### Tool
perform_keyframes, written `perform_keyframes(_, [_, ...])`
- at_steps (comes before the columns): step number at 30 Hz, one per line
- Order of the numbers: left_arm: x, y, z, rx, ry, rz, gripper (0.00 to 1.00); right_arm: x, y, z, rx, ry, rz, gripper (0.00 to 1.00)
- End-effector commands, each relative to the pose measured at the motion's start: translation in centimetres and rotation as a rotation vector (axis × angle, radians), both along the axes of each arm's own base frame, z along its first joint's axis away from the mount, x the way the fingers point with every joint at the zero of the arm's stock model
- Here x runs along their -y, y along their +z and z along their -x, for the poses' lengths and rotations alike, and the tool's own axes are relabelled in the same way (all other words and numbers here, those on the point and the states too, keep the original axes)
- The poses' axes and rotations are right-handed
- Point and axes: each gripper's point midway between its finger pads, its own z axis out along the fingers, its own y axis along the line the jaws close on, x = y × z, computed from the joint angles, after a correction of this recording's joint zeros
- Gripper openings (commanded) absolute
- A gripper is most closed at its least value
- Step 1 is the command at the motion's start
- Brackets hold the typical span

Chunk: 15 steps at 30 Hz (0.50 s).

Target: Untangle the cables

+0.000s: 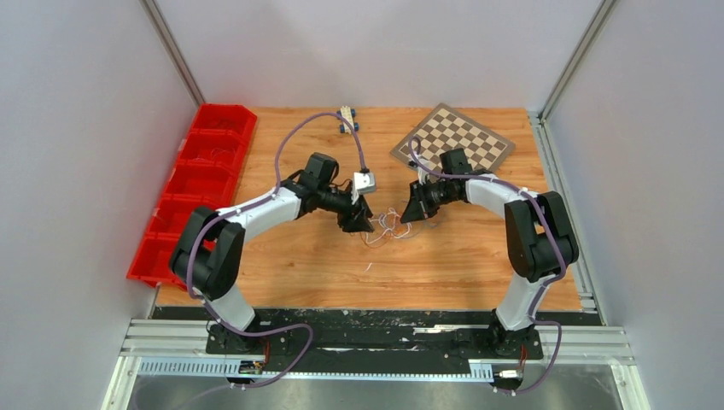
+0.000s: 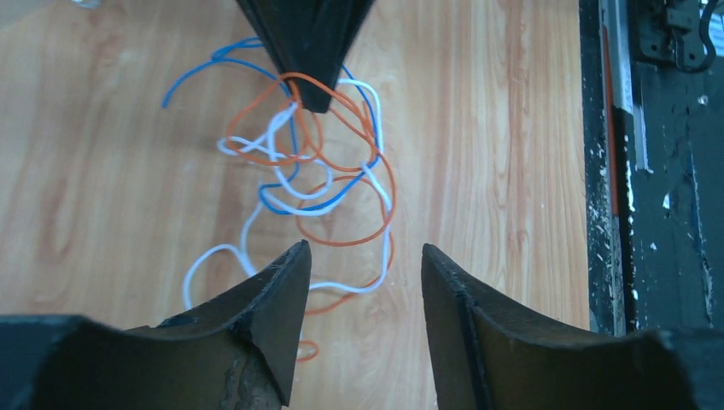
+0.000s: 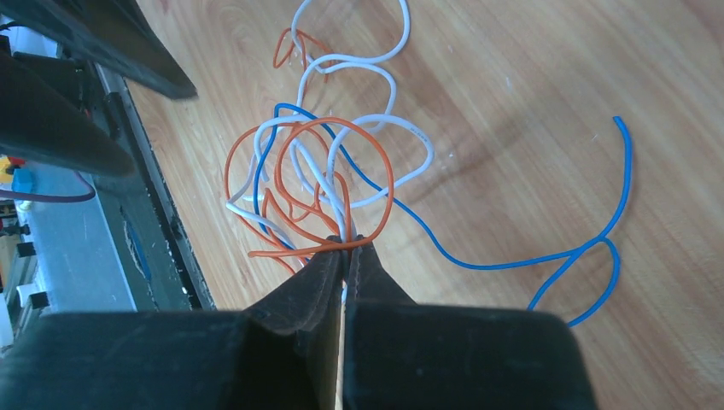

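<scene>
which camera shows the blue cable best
Right wrist: the blue cable trails clear of the tangle, free end included. Left wrist shows the blue cable in loops and with a free end, partly behind the right pincer. Top external shows a tiny tangle; blue cannot be told.

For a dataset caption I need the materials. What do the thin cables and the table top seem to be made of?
The cables: most likely plastic-insulated wire, smooth and slightly glossy, in orange, white and blue; they form springy loops without creases. The table top: wood or wood-look laminate with a satin sheen; grain lines show, but the pictures cannot settle which of the two it is.
</scene>
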Motion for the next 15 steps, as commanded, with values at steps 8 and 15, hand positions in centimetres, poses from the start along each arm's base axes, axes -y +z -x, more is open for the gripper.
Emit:
perform_keyframes(8, [1.0,-4.2,0.8,0.024,0.004,-0.034,0.41,-0.2,1.4,-0.3,0.034,-0.018,-0.029,0.00])
perform_keyframes(15, [-0.3,-6.8,2.1,0.071,-0.030,-0.092,0.41,-0.2,0.9,0.0,0.008,-0.027,-0.027,0.00])
